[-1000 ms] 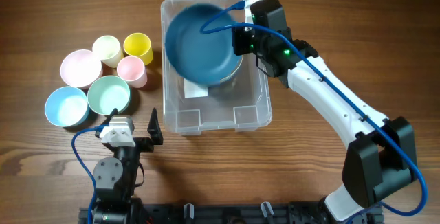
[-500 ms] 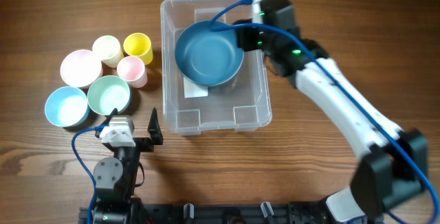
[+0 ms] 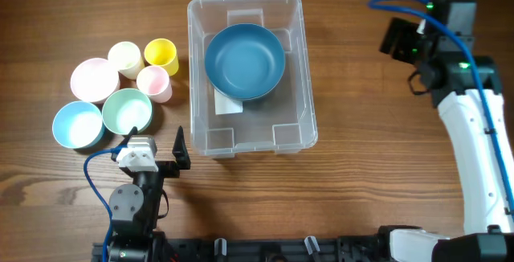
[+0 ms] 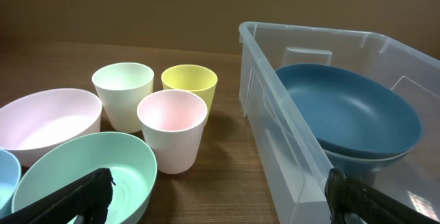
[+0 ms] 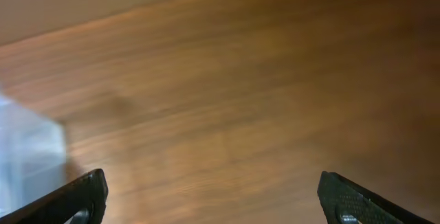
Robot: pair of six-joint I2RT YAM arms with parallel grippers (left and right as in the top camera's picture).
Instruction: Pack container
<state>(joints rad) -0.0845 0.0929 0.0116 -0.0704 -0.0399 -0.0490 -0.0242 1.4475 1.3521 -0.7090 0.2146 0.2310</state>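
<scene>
The container [image 3: 195, 77], a clear rectangular bin, stands in the middle of the table. A dark blue bowl [image 3: 244, 61] lies inside it, over the white label [image 3: 227, 104]. My right gripper [image 3: 397, 40] hovers to the right of the container, well apart from it, open and empty. In the right wrist view the right gripper [image 5: 213, 189] faces bare wood, with a corner of the container [image 5: 27, 155] at the left. My left gripper [image 3: 152, 145] sits near the front edge, open and empty. The left wrist view shows the left gripper [image 4: 220, 189] between a mint bowl [image 4: 82, 176] and the container [image 4: 275, 107].
Left of the container are a pink bowl [image 3: 94, 79], a light blue bowl [image 3: 77, 125], a mint bowl [image 3: 127, 111], and three cups: cream [image 3: 125, 57], yellow [image 3: 161, 55] and pink [image 3: 153, 83]. The blue bowl [image 4: 350, 107] shows through the bin wall.
My right gripper opened, let the dark blue bowl drop flat into the container, and drew back to the right. The left arm has not moved.
</scene>
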